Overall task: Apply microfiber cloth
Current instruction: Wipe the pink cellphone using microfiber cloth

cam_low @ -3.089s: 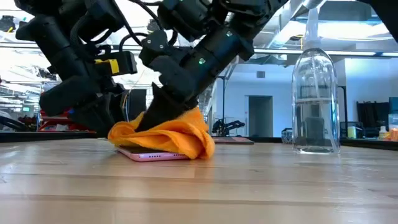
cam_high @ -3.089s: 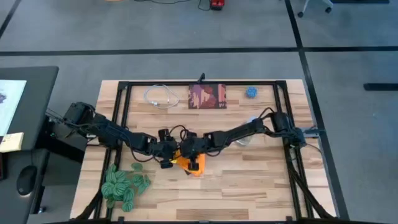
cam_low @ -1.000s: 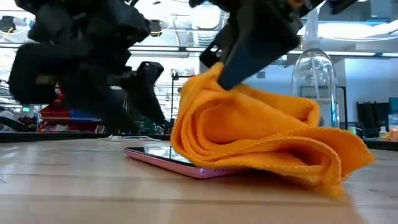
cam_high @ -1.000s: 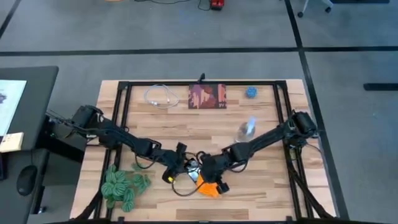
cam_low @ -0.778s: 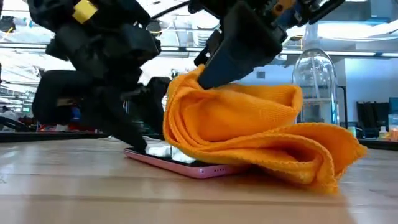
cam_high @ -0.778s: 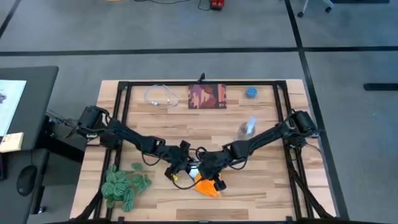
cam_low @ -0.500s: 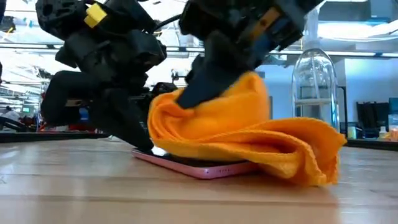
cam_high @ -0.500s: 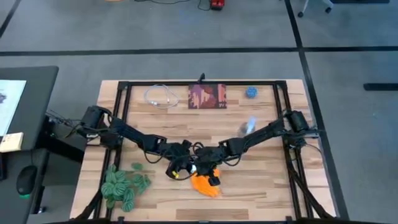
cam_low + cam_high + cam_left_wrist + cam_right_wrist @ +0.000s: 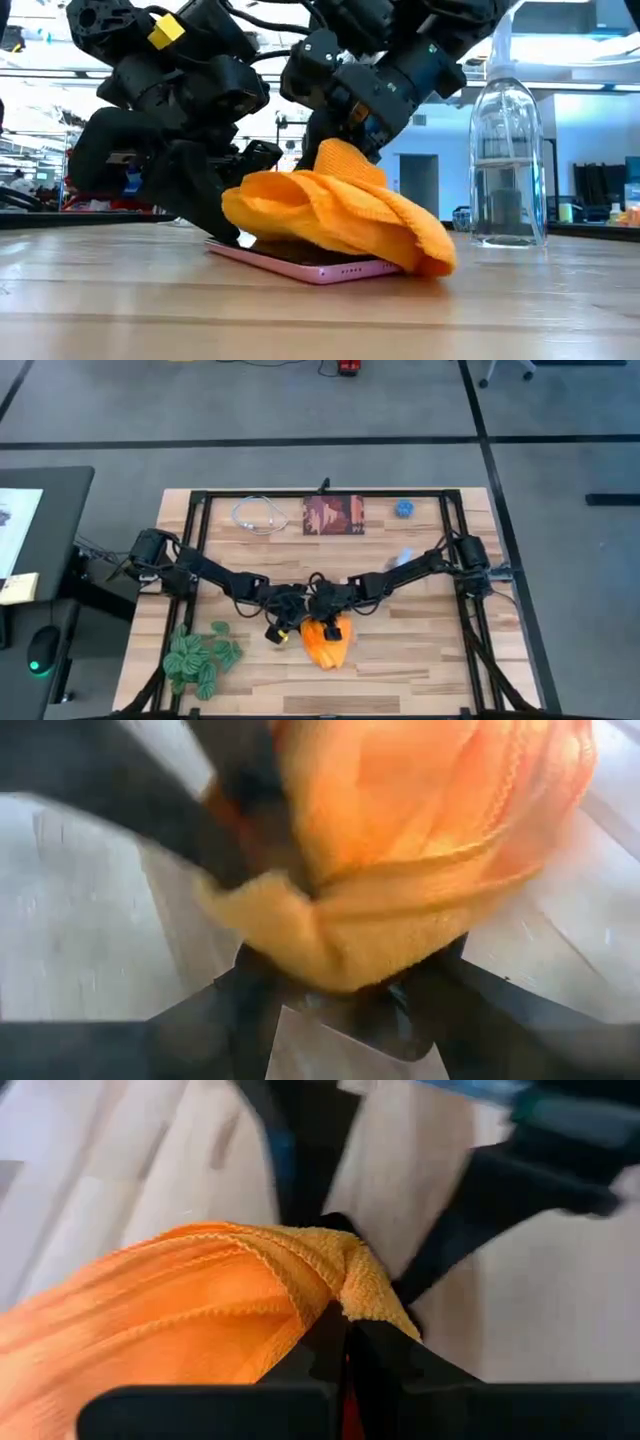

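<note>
Near the front middle of the pale wooden slatted table [image 9: 420, 650], the bright orange soft microfiber cloth [image 9: 325, 642] lies bunched in a rumpled heap over a flat pink-edged smartphone [image 9: 300, 264]. From above, the heap is somewhat longer than wide, its long axis running from the arms' meeting point toward the table's front edge, its narrower end pointing frontward. At table height it forms a low mound whose folds slope down to one side, where a rounded lobe hangs past the phone's end and touches the wood; the phone lies flat, its long side running across that view.

The right gripper [image 9: 345, 1342] sits at the rear top of the heap, its two dark fingers pinched tight on a gathered fold of the orange fabric, which rises to a small peak between them. The left gripper [image 9: 283, 623] is just beside the cloth's left edge, its tip down at the phone's end in the low view; its wrist camera shows the cloth directly ahead, but the fingers are too blurred to judge their spread, so their state cannot be told.

Behind, a clear plastic spray bottle [image 9: 508, 160] stands upright, well apart from the cloth. A dark red-brown printed square [image 9: 334, 515], a coiled white cable [image 9: 258, 515] and a small blue ball [image 9: 404, 509] lie along the far edge, and a green leafy plant sprig [image 9: 200, 655] lies at the front left.
</note>
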Robot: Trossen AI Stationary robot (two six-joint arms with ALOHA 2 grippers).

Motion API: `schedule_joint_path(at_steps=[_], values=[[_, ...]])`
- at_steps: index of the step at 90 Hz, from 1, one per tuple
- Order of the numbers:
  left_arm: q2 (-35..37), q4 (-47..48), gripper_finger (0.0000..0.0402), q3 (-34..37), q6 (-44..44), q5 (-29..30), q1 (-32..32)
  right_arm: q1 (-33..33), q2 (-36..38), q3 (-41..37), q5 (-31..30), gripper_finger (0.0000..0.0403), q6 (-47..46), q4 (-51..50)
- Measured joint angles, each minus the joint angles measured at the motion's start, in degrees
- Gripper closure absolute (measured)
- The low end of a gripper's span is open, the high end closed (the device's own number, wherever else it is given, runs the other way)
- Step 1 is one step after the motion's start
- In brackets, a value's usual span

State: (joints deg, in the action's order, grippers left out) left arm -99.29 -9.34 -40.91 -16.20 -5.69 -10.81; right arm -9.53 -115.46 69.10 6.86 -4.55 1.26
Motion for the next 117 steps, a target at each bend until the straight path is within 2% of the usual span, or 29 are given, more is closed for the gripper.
schedule_joint_path(at_steps=[24,30,41,56,64,81,117], values=[[-0.1,1.2,0.0203,0.0,0.3,0.2,0.8,-7.0,0.0,0.1,1.6,0.0403,1.6,-3.9],[-0.1,1.2,0.0203,0.1,0.5,0.5,0.8,-7.9,0.0,0.1,0.0,0.0403,3.0,-3.4],[-0.1,1.0,0.0203,0.1,0.9,0.6,0.8,-7.0,-0.2,0.0,-7.1,0.0403,5.2,0.3],[-0.1,0.9,0.0203,0.1,1.2,0.7,0.7,-3.6,-0.2,0.0,-8.6,0.0403,7.4,6.4],[-0.1,0.9,0.0203,0.1,1.4,0.8,0.7,-2.6,-0.2,0.0,-7.9,0.0403,7.5,5.7],[-0.2,1.0,0.0203,0.1,1.5,1.0,0.7,-4.5,-0.2,0.0,-1.4,0.0403,7.6,1.3],[-0.2,0.7,0.0203,0.1,2.1,1.9,0.7,-12.6,0.2,0.3,-2.8,0.0403,0.3,-9.8]])
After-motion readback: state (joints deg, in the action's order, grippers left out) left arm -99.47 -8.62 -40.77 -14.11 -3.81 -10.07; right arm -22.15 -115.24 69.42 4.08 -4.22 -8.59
